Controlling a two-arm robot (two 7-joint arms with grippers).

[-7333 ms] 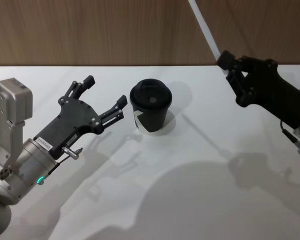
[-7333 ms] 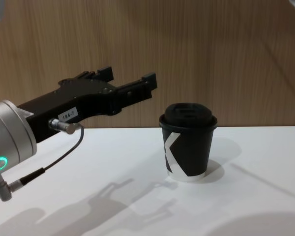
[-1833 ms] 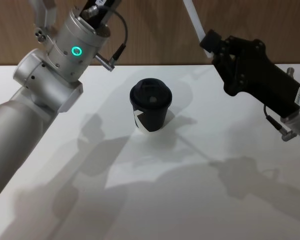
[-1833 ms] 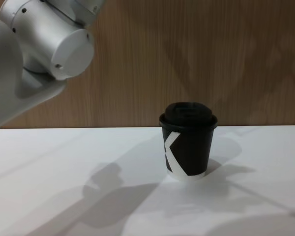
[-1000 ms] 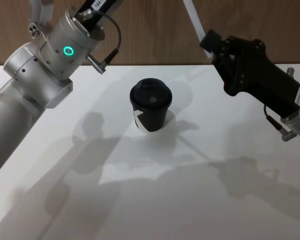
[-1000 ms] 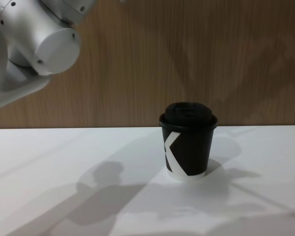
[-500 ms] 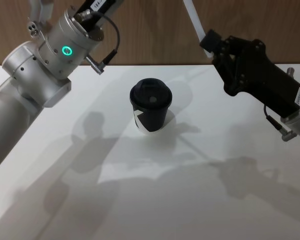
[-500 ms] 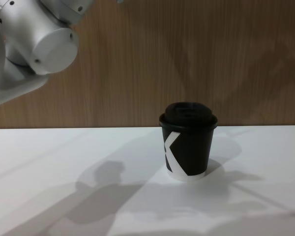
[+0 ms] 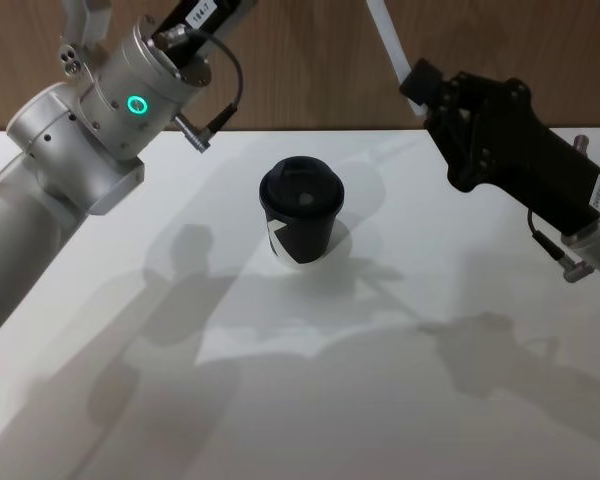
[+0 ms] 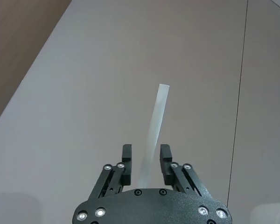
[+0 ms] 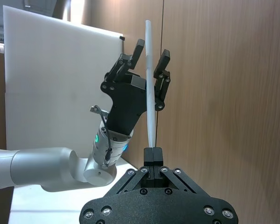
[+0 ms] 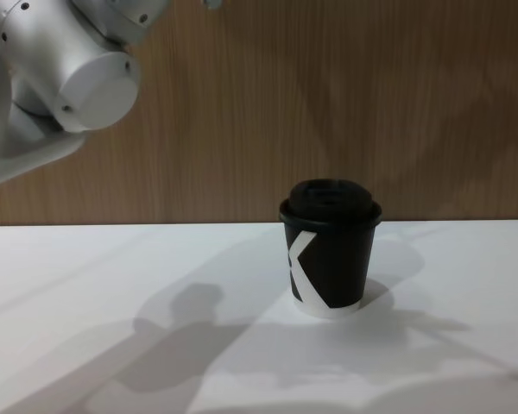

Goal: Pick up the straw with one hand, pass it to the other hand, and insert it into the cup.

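The straw [image 11: 149, 74] is thin and white and stands upright, with my right gripper [image 11: 152, 151] shut on its lower end. In the head view that gripper [image 9: 417, 85] is high at the right, and the straw [image 9: 388, 30] runs off the top edge. My left gripper [image 10: 145, 151] is raised and open, its two fingers either side of the straw [image 10: 156, 116] with a gap on each side. The right wrist view shows the left gripper [image 11: 148, 50] straddling the straw's upper part. The black lidded cup [image 9: 300, 212] stands on the white table [image 9: 310, 400], below and between both arms.
A wooden wall [image 12: 328, 95] runs behind the table. My silver left arm [image 9: 90, 110] with its green ring light crosses the upper left. In the chest view the cup [image 12: 330, 250] stands alone near the middle, with the left arm [image 12: 60, 69] high at the left.
Since 7.3 s ago my left arm rose from beside the cup to the straw's upper part. Over the last second it shifted only slightly. The right gripper and cup stayed put.
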